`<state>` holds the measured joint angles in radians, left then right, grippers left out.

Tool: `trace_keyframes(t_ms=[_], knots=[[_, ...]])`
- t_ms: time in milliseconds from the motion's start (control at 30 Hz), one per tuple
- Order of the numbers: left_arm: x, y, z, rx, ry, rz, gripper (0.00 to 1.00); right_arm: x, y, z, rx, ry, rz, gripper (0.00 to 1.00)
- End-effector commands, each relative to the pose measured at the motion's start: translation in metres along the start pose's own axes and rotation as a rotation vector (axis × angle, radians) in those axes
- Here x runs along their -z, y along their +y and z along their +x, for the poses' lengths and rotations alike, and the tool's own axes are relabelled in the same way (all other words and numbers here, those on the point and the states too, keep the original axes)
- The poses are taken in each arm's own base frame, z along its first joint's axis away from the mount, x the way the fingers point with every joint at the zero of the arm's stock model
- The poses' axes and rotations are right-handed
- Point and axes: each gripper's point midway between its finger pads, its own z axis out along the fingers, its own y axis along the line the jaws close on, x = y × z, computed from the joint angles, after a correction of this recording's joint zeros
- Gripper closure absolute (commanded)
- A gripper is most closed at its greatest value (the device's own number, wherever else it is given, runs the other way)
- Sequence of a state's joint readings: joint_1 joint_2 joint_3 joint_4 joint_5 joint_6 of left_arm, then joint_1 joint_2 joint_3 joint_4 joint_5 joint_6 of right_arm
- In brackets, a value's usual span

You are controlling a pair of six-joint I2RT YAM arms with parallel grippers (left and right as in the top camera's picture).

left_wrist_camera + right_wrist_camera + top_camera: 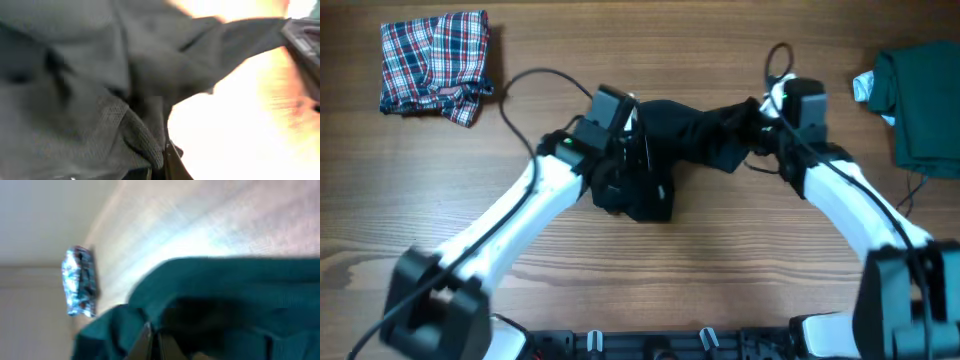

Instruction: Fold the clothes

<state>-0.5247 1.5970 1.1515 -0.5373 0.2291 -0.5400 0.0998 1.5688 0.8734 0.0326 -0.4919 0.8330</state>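
Note:
The black shirt (695,125) lies bunched and stretched across the middle of the table between both arms. My left gripper (638,150) is at its left end, and in the left wrist view its jaws (162,167) are shut on a fold of the dark knit cloth (100,100) that fills most of the frame. My right gripper (760,112) holds the shirt's right end. In the right wrist view the jaws (152,342) are closed on cloth (235,295) that looks teal there. The plaid garment (435,62) lies folded at the far left. The dark green garment (925,95) lies at the right edge.
A black cable (535,80) loops over the wooden table (720,260) behind the left arm. A pale tag or scrap (865,87) sits by the green garment. The plaid garment (79,287) shows as a small blurred patch far off in the right wrist view.

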Motion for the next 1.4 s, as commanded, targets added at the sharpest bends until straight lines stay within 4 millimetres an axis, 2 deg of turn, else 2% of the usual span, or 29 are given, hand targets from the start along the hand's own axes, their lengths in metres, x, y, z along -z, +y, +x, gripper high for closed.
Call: trace_keyframes(t_ms=[0, 200, 333, 533, 700, 833, 900, 1033, 1100, 1200, 1300, 1367], knots=[[0.062, -0.026, -0.035, -0.065, -0.181, 0.078, 0.96, 0.042, 0.043, -0.025, 0.076, -0.078, -0.129, 0.96], [0.118, -0.029, -0.053, -0.112, -0.321, 0.117, 0.96, 0.094, 0.082, -0.042, 0.184, -0.202, -0.215, 0.96], [0.149, -0.029, -0.060, -0.158, -0.407, 0.119, 0.96, 0.123, 0.097, -0.049, 0.254, -0.285, -0.232, 0.96], [0.203, -0.005, -0.069, -0.115, -0.577, 0.018, 0.96, 0.170, 0.082, -0.069, 0.264, -0.427, -0.142, 0.96], [0.237, 0.022, -0.073, -0.059, -0.680, -0.082, 0.96, 0.202, 0.055, -0.090, 0.228, -0.521, -0.060, 0.96], [0.254, 0.031, -0.075, -0.061, -0.728, -0.108, 0.96, 0.221, 0.041, -0.103, 0.227, -0.573, -0.007, 0.96], [0.261, 0.034, -0.076, -0.053, -0.750, -0.111, 0.96, 0.229, 0.042, -0.107, 0.247, -0.584, 0.014, 0.96], [0.277, 0.030, -0.080, -0.069, -0.790, -0.108, 0.96, 0.249, 0.063, -0.114, 0.311, -0.597, 0.036, 0.96], [0.280, 0.027, -0.080, -0.074, -0.793, -0.096, 0.96, 0.251, 0.068, -0.110, 0.300, -0.574, 0.026, 0.96], [0.275, 0.029, -0.079, -0.072, -0.772, -0.100, 0.96, 0.237, 0.066, -0.090, 0.265, -0.455, -0.020, 0.94], [0.262, 0.035, -0.076, -0.062, -0.721, -0.124, 0.96, 0.206, 0.047, -0.045, 0.148, -0.185, -0.073, 0.71], [0.255, 0.037, -0.078, -0.059, -0.704, -0.132, 0.96, 0.188, 0.036, -0.019, 0.129, -0.044, -0.096, 0.59]])
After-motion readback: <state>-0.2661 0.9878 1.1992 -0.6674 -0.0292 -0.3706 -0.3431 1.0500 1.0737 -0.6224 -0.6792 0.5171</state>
